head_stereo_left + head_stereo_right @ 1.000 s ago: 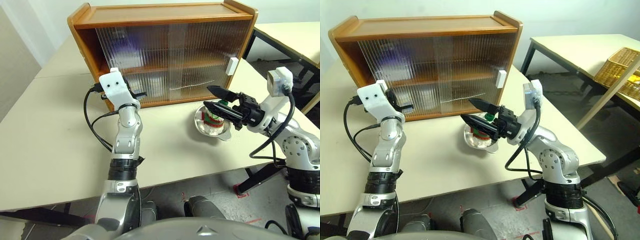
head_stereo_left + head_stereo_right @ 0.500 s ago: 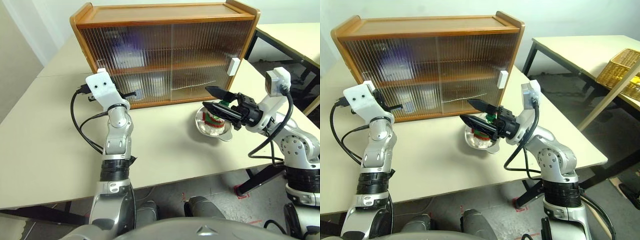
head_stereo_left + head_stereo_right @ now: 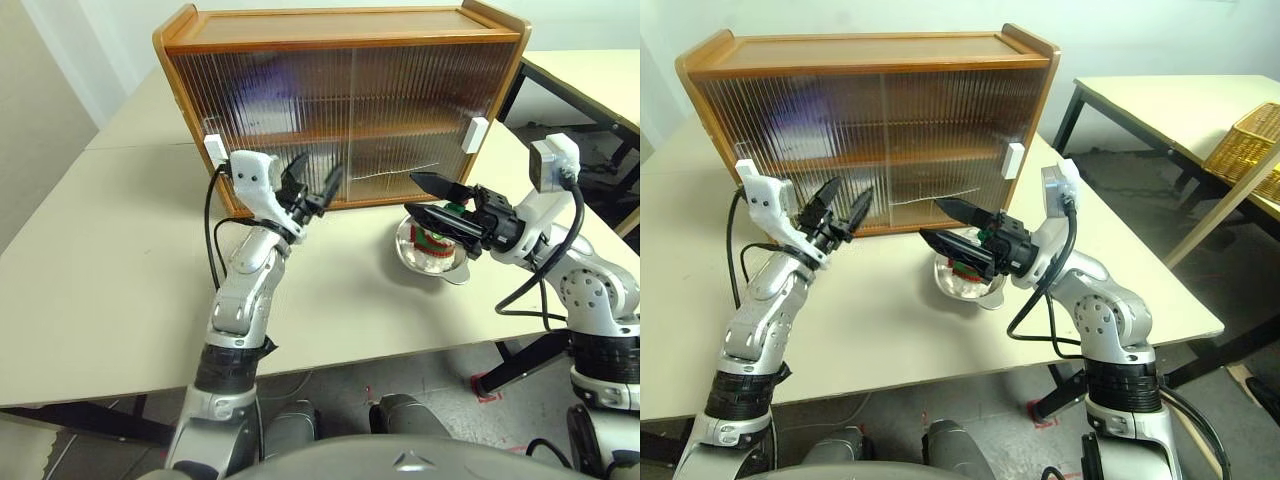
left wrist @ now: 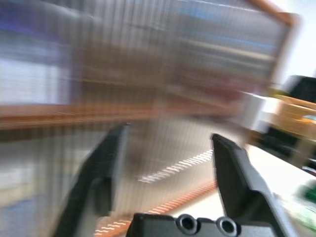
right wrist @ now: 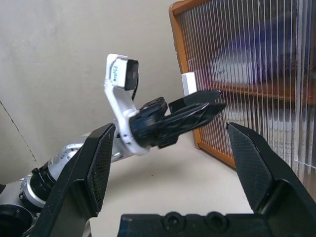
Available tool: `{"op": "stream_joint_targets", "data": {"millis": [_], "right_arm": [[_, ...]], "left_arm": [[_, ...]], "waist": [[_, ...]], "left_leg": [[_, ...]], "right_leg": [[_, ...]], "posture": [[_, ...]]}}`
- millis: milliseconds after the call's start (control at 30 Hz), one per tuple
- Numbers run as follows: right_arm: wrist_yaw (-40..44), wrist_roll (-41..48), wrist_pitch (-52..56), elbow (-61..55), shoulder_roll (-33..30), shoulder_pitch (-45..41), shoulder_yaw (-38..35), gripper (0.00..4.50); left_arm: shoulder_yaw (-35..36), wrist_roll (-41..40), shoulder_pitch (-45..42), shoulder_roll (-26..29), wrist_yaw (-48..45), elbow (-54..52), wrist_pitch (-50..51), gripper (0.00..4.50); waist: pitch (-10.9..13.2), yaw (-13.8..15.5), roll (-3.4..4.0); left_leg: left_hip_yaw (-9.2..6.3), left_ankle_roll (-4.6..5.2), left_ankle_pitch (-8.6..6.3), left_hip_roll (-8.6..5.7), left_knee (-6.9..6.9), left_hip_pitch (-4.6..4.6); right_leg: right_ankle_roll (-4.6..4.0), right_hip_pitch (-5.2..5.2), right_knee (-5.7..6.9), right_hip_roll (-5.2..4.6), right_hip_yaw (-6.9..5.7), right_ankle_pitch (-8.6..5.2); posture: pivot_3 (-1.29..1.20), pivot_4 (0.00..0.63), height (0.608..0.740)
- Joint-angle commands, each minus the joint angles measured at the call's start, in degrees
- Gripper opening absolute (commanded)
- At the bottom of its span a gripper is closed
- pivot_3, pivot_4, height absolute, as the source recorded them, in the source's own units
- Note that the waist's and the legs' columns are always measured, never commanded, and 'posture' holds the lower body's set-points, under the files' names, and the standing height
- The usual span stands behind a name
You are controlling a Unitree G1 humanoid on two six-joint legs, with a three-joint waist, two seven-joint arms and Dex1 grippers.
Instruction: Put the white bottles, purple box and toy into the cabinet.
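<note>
Wood two-shelf cabinet (image 3: 340, 105) with ribbed translucent doors stands shut. Right gripper (image 3: 430, 197), spread and empty, hangs above a steel bowl (image 3: 432, 262) holding the plush toy (image 3: 436, 241): soft, light, best pinched around its body. Left gripper (image 3: 315, 192) hangs spread, empty.

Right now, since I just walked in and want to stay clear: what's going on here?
A two-armed robot is tidying things into the cabinet, whose sliding doors are shut. The left gripper is open and empty in front of the doors. The right gripper hangs open above the toy, which sits in a steel bowl on the table.
</note>
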Motion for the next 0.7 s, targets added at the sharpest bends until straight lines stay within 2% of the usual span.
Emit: {"op": "stream_joint_targets", "data": {"millis": [33, 133, 233, 433, 533, 700], "right_arm": [[-0.9, -0.6, -0.9, 0.3, 0.6, -0.1, -0.6, 4.50], [-3.5, -1.6, -3.5, 2.1, 2.0, -1.2, -2.5, 4.50], [-4.5, -2.8, -5.4, 4.0, 2.0, -1.6, -3.8, 4.50], [-5.7, -6.6, -10.8, 9.4, 1.9, -1.7, -5.7, 4.50], [-5.8, -8.2, -13.1, 12.0, 2.0, -2.2, -6.3, 4.50], [-10.8, -13.9, -19.6, 22.9, 1.8, -5.9, -8.6, 4.50]], "left_arm": [[1.6, -5.8, 0.6, 4.3, -9.1, -0.1, 1.8, 4.47], [4.4, -11.2, 0.4, 8.8, -17.1, 1.4, 1.9, 4.47], [7.7, -14.6, 0.2, 10.7, -21.5, 3.5, 0.1, 4.47], [11.6, -16.9, 0.1, 11.3, -25.2, 5.8, -3.5, 4.47], [12.3, -16.8, 0.1, 11.0, -26.1, 6.3, -5.5, 4.47], [13.7, -18.8, 1.4, 10.6, -27.8, 4.2, -7.5, 4.47]], "waist": [[0.0, 0.0, 0.02], [0.0, -0.1, 0.04], [-0.1, -0.1, 0.10], [-0.1, 0.0, 0.12], [-0.1, 0.0, 0.14], [-0.1, 0.0, 0.18]], "left_leg": [[-0.01, -0.02, -0.01, 0.04, 0.00, 0.01], [-0.05, -0.03, -0.02, 0.11, -0.04, 0.01], [-0.08, -0.03, -0.02, 0.20, -0.06, -0.02], [-0.11, -0.02, -0.02, 0.25, -0.05, -0.17], [-0.11, -0.01, -0.01, 0.32, -0.05, -0.33], [-0.11, 0.06, 0.03, 0.51, -0.08, -0.32]], "right_leg": [[-0.02, -0.01, 0.00, 0.01, -0.01, 0.01], [-0.08, -0.08, 0.04, 0.02, -0.02, 0.05], [-0.16, -0.16, 0.04, 0.00, -0.01, 0.09], [-0.24, -0.27, 0.01, -0.04, 0.01, 0.11], [-0.77, -0.42, 0.01, -0.05, 0.01, 0.43], [-0.79, -0.45, 0.01, 0.00, -0.02, 0.42]], "posture": [[-0.14, 0.015, 0.740], [-0.14, 0.015, 0.740], [-0.14, 0.014, 0.740], [-0.14, 0.013, 0.740], [-0.13, 0.012, 0.740], [-0.12, 0.009, 0.740]]}}
